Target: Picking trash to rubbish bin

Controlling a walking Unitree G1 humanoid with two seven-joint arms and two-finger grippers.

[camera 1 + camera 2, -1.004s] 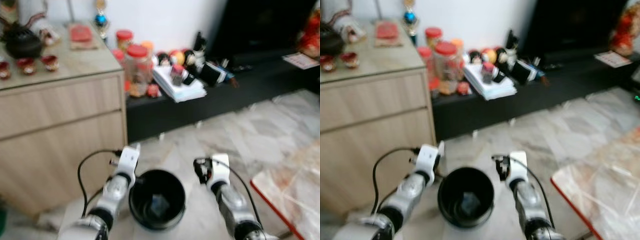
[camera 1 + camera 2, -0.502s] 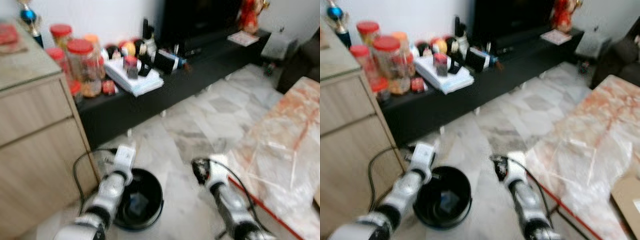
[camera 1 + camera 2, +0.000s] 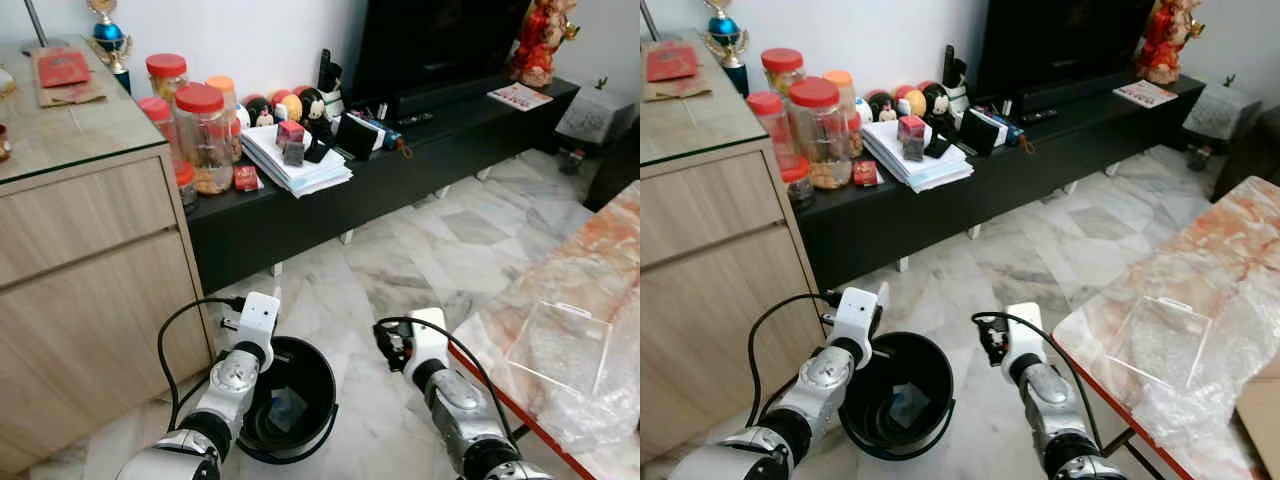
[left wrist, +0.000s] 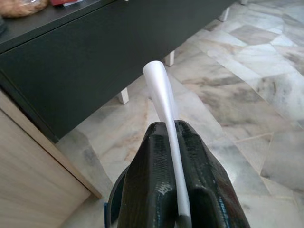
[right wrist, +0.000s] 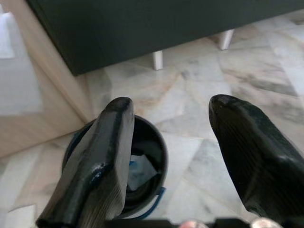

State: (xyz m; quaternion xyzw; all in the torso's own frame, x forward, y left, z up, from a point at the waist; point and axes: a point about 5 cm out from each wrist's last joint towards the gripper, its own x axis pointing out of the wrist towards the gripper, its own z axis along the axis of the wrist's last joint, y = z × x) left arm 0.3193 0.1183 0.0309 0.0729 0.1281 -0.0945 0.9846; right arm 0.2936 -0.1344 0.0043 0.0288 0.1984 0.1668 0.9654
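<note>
camera swung rightward; left hand clamping white strip, right hand agape

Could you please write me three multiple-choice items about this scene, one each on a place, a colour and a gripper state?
1. Where is the black bin?
A. On the floor between the arms
B. On the TV bench
C. On the marble table

2. What colour are the jar lids?
A. Blue
B. Red
C. Green

3. How is the left gripper?
A. Wide open
B. Shut on a white strip
C. Holding a jar

A: it stands on floor tiles. B: the lids are red. B: the fingers pinch the strip.
</note>
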